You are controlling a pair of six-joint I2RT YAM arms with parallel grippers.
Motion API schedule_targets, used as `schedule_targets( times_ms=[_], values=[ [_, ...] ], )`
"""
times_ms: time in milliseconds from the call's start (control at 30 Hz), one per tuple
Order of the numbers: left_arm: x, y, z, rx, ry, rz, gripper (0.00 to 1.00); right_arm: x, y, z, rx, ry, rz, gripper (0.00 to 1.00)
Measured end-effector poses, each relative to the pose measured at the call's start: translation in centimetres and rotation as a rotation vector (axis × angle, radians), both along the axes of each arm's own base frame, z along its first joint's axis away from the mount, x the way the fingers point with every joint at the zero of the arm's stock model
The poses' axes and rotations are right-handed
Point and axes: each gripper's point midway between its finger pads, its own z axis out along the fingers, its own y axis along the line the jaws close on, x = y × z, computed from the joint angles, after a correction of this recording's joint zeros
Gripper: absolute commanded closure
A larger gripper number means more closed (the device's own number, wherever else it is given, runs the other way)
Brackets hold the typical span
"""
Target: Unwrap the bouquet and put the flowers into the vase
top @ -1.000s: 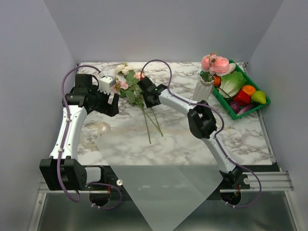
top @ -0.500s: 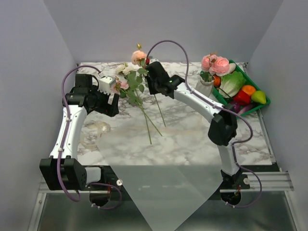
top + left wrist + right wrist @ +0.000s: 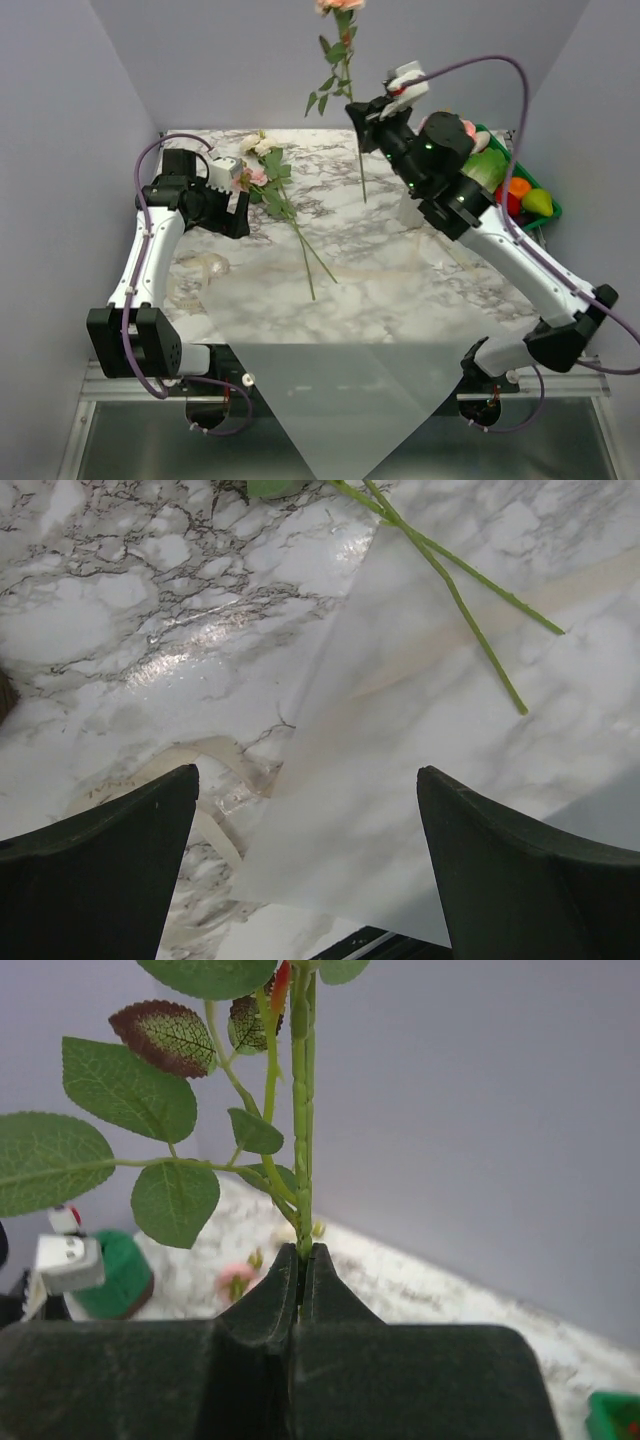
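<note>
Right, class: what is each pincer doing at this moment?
Left pincer: open, holding nothing.
Right pincer: closed on a rose stem.

Near edge of table: paper, overhanging the front. Ribbon left of paper. Far left: flowers lying flat, stem ends on paper's far part; left gripper just left of them. Far right: tray; vase just left of it, mostly behind right arm. One rose upright in right gripper, above table's back middle.
</note>
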Motion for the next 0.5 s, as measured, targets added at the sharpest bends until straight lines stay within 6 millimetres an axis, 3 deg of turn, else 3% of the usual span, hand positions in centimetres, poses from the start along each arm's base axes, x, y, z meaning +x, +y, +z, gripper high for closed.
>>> schedule_targets(
  times_ms=[167,233,367,500],
  values=[
    [0.5,-0.2,0.2,-0.012,0.000,0.001,0.01,-4.7,-6.1,10.2,0.114,-0.362,-0.077,0.99],
    [0.7,-0.2,0.3,-0.015,-0.004,0.000,0.01,-6.6,-9.0,13.0,0.155,-0.468,-0.141,0.99],
    [0.8,-0.3,0.1,-0.021,0.001,-0.003,0.01,-9.2,-14.0,15.3,0.207,-0.584,-0.270,0.99],
    [1.0,-0.6,-0.1,-0.036,0.008,-0.012,0.01,-9.9,-17.8,15.9,0.234,-0.617,-0.385,0.99]
  ],
)
